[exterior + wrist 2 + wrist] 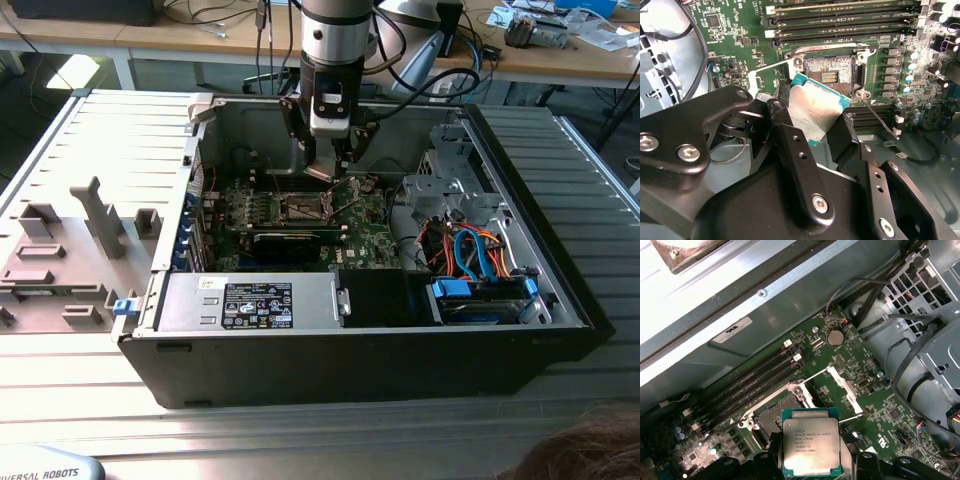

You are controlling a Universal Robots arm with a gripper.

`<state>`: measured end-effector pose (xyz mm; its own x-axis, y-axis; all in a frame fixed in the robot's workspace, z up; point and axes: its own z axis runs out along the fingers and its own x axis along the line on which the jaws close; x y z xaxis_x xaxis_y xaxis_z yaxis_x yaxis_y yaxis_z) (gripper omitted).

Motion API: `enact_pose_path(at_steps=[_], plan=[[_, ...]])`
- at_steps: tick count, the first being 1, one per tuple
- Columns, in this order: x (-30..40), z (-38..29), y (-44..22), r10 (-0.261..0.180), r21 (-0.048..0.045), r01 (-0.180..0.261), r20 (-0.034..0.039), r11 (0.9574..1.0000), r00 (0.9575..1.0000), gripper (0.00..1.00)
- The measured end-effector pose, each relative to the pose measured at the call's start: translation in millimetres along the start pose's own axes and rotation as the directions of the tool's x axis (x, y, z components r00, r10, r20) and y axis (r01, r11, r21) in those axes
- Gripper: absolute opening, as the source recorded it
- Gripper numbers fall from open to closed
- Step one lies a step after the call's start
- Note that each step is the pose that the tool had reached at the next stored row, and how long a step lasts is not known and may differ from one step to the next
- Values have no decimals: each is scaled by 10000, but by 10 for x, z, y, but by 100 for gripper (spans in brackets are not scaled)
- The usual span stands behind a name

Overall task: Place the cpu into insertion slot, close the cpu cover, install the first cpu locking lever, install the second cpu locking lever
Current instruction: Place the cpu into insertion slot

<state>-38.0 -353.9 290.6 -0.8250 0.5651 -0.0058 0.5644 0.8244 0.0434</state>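
Note:
My gripper hangs inside the open computer case, shut on the cpu, a flat square chip with a silvery-grey top and a green edge. A black finger presses on each of two opposite sides of it. The chip hovers, tilted, just beside and above the insertion slot, whose dark square lies bare. The slot sits mid-motherboard. The cpu cover stands swung open next to the socket. A thin wire locking lever sticks up free at the socket's corner.
Long memory slots run beside the socket. A black card, the power supply, a drive cage and coloured cables crowd the case. Grey fixtures lie at the exterior view's left. A person's hair shows at the lower right.

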Motion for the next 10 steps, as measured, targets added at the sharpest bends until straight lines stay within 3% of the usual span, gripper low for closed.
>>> enact_pose_path(at_steps=[10], plan=[[0, 0, 0, 177, 8, -177, 12, 9998, 9998, 54]])
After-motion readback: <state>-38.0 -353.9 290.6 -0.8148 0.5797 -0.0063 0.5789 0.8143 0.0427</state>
